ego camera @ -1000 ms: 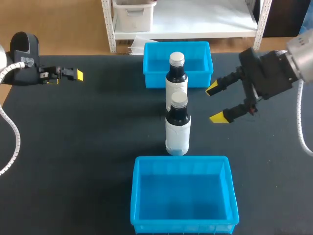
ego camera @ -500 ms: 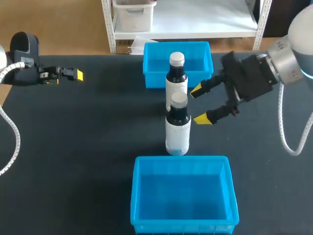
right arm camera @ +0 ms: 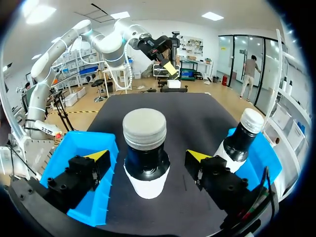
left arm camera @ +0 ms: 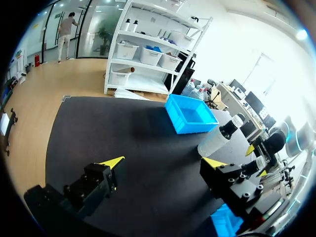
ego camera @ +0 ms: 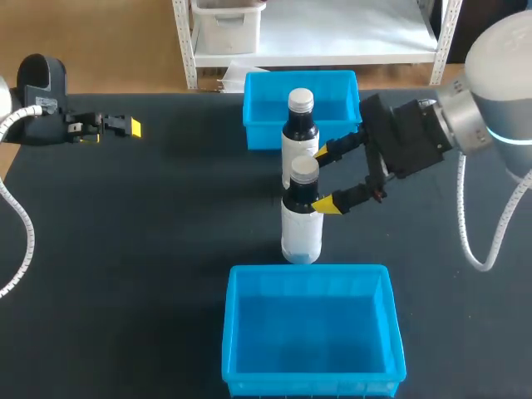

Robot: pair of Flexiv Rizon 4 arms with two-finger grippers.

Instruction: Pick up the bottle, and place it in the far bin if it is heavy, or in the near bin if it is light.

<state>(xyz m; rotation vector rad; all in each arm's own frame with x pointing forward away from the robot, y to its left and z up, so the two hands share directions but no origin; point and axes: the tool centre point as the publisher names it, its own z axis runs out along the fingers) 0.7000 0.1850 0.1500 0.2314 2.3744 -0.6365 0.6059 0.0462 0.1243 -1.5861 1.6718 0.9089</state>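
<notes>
Two dark bottles with white labels and pale caps stand between two blue bins. The near bottle (ego camera: 302, 224) is just beyond the near bin (ego camera: 238, 332). The second bottle (ego camera: 299, 133) stands against the front of the far bin (ego camera: 259, 112). My right gripper (ego camera: 324, 178) is open at the near bottle's neck. In the right wrist view this bottle (right arm camera: 145, 158) stands between the fingers of the right gripper (right arm camera: 148, 157), with gaps on both sides, and the second bottle (right arm camera: 241, 140) is off to one side. My left gripper (ego camera: 125, 126) is at the table's far left, open and holding nothing (left arm camera: 165, 163).
The far bin (right arm camera: 269, 148) and the near bin (right arm camera: 74, 153) flank the right gripper in its wrist view. The left wrist view shows the far bin (left arm camera: 190, 114) and both bottles ahead, across bare black tabletop (left arm camera: 123, 133).
My right gripper has travelled left from the table's right side, and its open fingers now straddle the near bottle. The left arm and both bottles have stayed put.
</notes>
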